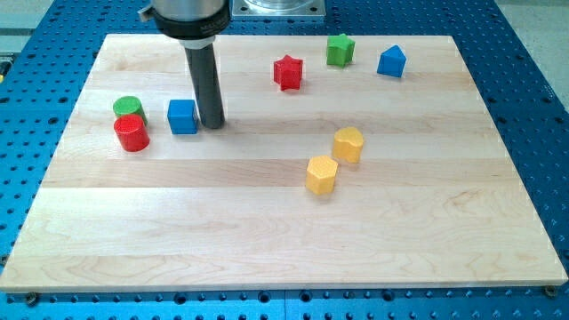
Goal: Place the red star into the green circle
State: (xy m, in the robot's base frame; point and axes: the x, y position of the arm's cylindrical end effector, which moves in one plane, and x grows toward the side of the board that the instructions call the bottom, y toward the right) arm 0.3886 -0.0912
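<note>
One broad board of pale wood (267, 258), filling nearly the whole view, laid on a blue perforated metal table (533, 53).

One thick dark rod (204, 80), coming down from the view's top, left of centre, and ending at my tip (212, 124) on the wood. Bare end, grasping nothing and carrying nothing, set just beside the right face of the blue cube (182, 116); touching it or a hair apart, impossible to tell.

Eight small blocks in all:

- **View's left:** a green cylinder (129, 108), with a red cylinder (132, 133) touching it on the side toward the view's bottom. Blue cube near this pair, to their right.
- **Right of centre:** an upper yellow heart-shaped block (348, 144) and a lower yellow hexagonal block (321, 174), set diagonally, just beside each other.
- **View's top:** a red star block (288, 73), then a green block of notched outline (340, 50), exact shape hard to make out, then a blue house-shaped block (391, 61) furthest right.

Red star block up and to the right of my tip, well apart from it. Also well apart from the green cylinder, with rod and blue cube roughly between the two.
</note>
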